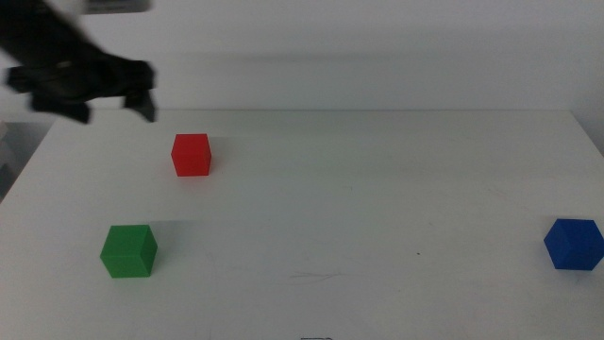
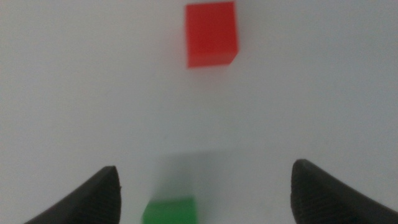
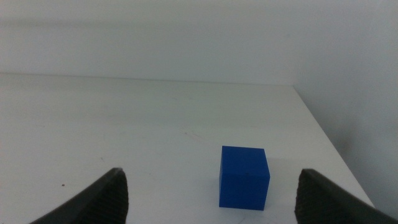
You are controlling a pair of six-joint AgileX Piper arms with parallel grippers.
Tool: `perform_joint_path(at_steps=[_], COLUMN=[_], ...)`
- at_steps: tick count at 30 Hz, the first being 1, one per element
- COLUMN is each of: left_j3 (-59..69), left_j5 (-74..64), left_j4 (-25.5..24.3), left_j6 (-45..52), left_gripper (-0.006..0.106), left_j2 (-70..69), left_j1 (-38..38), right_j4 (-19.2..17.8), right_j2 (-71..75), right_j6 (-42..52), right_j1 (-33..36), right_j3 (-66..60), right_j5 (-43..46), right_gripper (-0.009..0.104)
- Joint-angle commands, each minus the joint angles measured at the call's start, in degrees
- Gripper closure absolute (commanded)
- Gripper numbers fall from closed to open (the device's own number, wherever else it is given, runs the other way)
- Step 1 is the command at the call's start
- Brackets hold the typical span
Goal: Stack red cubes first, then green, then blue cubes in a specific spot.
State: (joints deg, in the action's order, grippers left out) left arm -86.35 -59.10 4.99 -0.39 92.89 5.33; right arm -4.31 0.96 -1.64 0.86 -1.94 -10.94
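Observation:
The red cube (image 1: 191, 154) rests on the white table at the left rear. A green cube (image 1: 128, 251) lies nearer the front left, and a blue cube (image 1: 574, 244) sits by the right edge. My left gripper (image 1: 118, 109) hovers high above the table's left side, in front of the red cube, open and holding nothing. Its wrist view looks down on the red cube (image 2: 211, 32) and the green cube (image 2: 169, 210), both beyond the open gripper (image 2: 205, 177). My right gripper (image 3: 211, 174) is open and out of the middle view, with the blue cube (image 3: 244, 177) just ahead of it.
The white tabletop (image 1: 359, 208) stretches bare between the cubes. Its right edge (image 3: 323, 137) runs close beside the blue cube. A faint scuff mark (image 1: 316, 277) lies near the front middle.

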Motion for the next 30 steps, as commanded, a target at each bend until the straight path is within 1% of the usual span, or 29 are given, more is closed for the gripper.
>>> perform_joint_path(at_steps=[1, 9, 15, 20, 30], left_j3=[-6.6, -20.7, -28.3, -30.7, -30.9], left_j5=[1.4, 0.0, -0.5, -0.3, 1.2], left_j4=[1.2, 1.2, 1.3, 1.3, 0.6], left_j6=[-1.0, -2.0, -2.5, -2.5, -3.7], left_gripper=[0.007, 0.007, 0.007, 0.007, 0.007], left_j2=[2.5, 17.1, 25.4, 29.3, 34.3], left_j1=[1.3, 2.6, 2.8, 2.8, 2.8], right_j4=[-0.5, -0.5, -0.5, -0.5, -0.5], right_j2=[0.9, 0.9, 0.9, 0.9, 0.9], right_j6=[0.5, 0.5, 0.5, 0.5, 0.5], right_j1=[0.1, 0.1, 0.1, 0.1, 0.1], right_j3=[1.3, 1.3, 1.3, 1.3, 1.3], right_j5=[4.2, 4.2, 4.2, 4.2, 4.2], right_gripper=[0.001, 0.001, 0.001, 0.001, 0.001])
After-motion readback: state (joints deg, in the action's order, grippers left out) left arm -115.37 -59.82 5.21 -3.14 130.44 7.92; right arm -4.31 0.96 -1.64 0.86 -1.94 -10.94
